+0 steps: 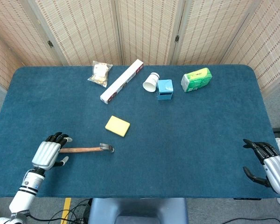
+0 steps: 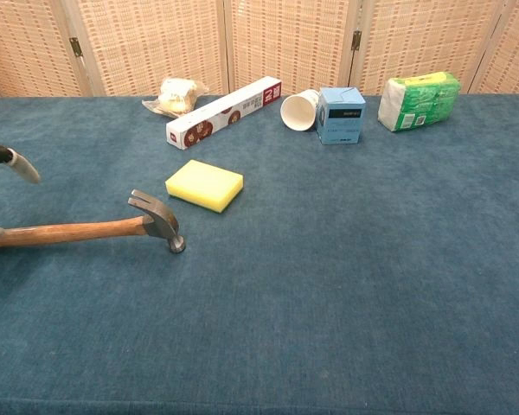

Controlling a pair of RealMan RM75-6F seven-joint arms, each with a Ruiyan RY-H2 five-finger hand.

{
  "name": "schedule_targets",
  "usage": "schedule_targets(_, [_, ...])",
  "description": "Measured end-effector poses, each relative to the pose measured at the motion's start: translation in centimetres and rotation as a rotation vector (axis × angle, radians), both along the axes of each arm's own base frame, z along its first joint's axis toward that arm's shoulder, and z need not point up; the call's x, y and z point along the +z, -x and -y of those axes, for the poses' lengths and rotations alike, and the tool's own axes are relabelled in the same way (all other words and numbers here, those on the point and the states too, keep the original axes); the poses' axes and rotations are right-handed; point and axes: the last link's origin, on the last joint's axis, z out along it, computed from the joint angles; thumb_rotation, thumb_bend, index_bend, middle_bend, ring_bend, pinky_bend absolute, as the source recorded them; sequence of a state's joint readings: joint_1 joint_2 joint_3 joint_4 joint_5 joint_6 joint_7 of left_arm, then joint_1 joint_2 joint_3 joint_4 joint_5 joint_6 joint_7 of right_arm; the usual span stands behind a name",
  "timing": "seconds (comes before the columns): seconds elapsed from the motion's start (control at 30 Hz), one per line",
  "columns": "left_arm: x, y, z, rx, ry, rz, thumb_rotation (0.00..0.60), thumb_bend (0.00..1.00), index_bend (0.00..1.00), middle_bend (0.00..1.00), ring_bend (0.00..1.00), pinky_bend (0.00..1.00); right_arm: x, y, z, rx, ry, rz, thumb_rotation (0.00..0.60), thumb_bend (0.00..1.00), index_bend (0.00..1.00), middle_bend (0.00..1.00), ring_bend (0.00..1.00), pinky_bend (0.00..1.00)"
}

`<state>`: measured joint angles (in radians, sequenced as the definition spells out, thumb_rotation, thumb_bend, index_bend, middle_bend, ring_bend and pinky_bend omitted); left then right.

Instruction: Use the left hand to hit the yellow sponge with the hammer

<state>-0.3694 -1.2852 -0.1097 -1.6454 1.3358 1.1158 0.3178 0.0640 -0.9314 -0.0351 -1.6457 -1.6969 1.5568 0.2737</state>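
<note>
Head view shows the left hand [image 1: 48,153] over the butt end of the hammer [image 1: 86,149], fingers spread above the wooden handle and not closed on it; whether they touch it I cannot tell. That hammer lies flat on the blue table [image 1: 186,135], its head pointing right. Just beyond the head sits the sponge [image 1: 117,126], apart from it. Over at the table's right edge, the right hand [image 1: 270,165] hangs open, holding nothing.
</note>
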Motion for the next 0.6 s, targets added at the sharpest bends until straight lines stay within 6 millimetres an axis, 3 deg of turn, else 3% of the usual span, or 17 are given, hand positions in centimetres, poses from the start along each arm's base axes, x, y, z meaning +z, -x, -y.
schedule_targets(0.2, [-2.6, -0.9, -1.0, 0.010, 0.051, 0.024, 0.600, 0.32, 0.30, 0.25, 0.15, 0.24, 0.0, 0.1, 0.0, 0.002, -0.001, 0.004, 0.600, 0.26, 0.12, 0.27, 0.19, 0.20])
schedule_targets(0.6, [-5.5, -3.0, -2.5, 0.032, 0.090, -0.006, 0.600, 0.32, 0.31, 0.29, 0.15, 0.24, 0.3, 0.7, -0.3, -0.015, 0.006, 0.008, 0.600, 0.26, 0.12, 0.28, 0.19, 0.20])
